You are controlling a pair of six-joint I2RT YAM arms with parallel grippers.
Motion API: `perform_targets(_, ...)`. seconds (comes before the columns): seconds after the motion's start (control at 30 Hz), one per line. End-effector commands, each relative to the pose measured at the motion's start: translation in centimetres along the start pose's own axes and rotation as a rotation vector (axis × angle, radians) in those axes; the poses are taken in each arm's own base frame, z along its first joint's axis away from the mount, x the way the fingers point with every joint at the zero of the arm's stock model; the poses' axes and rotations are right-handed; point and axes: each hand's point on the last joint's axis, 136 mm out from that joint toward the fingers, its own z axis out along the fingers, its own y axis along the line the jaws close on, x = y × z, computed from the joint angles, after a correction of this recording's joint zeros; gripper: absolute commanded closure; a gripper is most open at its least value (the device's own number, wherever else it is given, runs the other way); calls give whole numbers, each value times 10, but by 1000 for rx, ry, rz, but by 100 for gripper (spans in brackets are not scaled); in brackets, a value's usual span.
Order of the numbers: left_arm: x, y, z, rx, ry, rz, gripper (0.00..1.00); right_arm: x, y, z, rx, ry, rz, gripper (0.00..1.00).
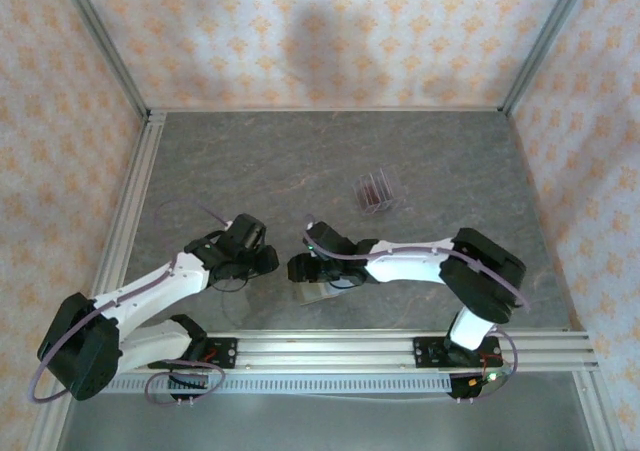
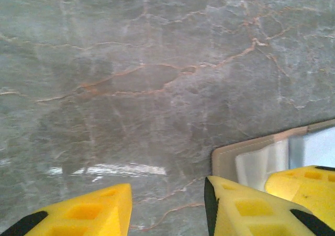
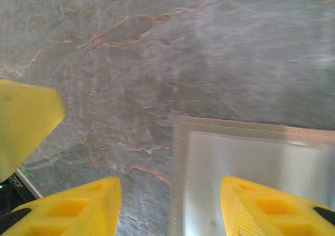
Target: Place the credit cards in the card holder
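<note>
Left wrist: left fingers (image 2: 84, 212) apart, empty, beside card holder (image 2: 230, 160); right fingers (image 3: 78, 204) apart, empty too.

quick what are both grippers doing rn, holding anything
left gripper: open, holding nothing
right gripper: open, holding nothing, at the edge of the card holder

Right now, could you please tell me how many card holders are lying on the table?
1. The card holder lies flat, grey inside up, near the front edge of the table, partly under the right gripper; another might lie hidden under the arms.
</note>
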Motion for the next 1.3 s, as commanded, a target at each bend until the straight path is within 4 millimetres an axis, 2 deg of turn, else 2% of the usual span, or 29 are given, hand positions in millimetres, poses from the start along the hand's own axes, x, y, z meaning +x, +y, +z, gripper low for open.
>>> perform_targets(0.0, 5, 14, 0, -46, 22, 14, 55, -1, -1, 8, 28, 3, -27, 47)
perform_targets(0.1, 7, 7, 4, -17, 46, 33, 51, -10, -4, -8, 75, -40, -59, 47)
perform_targets(0.17, 9, 2, 10, -5, 73, 55, 49, -19, -2, -28, 98, -78, -83, 45)
perform_targets(0.27, 10, -8, 14, 13, 90, 99, 43, -21, -10, -46, 153, -95, -101, 44)
perform_targets(0.33, 13, -17, 17, 25, 106, 136, 41, -15, -25, -51, 204, -74, -96, 49)
perform_targets(0.4, 16, -28, 19, 36, 120, 180, 40, -3, -31, -51, 221, -26, -98, 60)
perform_targets(0.5, 27, -42, 23, 51, 141, 250, 38, 14, -46, -56, 255, 18, -77, 71)
perform_targets(0.67, 41, -56, 35, 60, 182, 301, 37, 33, -78, -60, 368, 66, -53, 77)
perform_targets(0.77, 46, -55, 46, 26, 210, 304, 39, 36, -87, -58, 404, 75, -40, 77)
perform_targets(1.03, 49, -46, 74, -68, 255, 329, 50, 27, -114, -49, 485, 97, 30, 79)
perform_targets(1.13, 46, -50, 78, -70, 254, 340, 52, 15, -122, -45, 481, 82, 71, 79)
perform_targets(1.27, 36, -52, 85, -109, 242, 356, 55, -4, -120, -39, 460, 66, 96, 79)
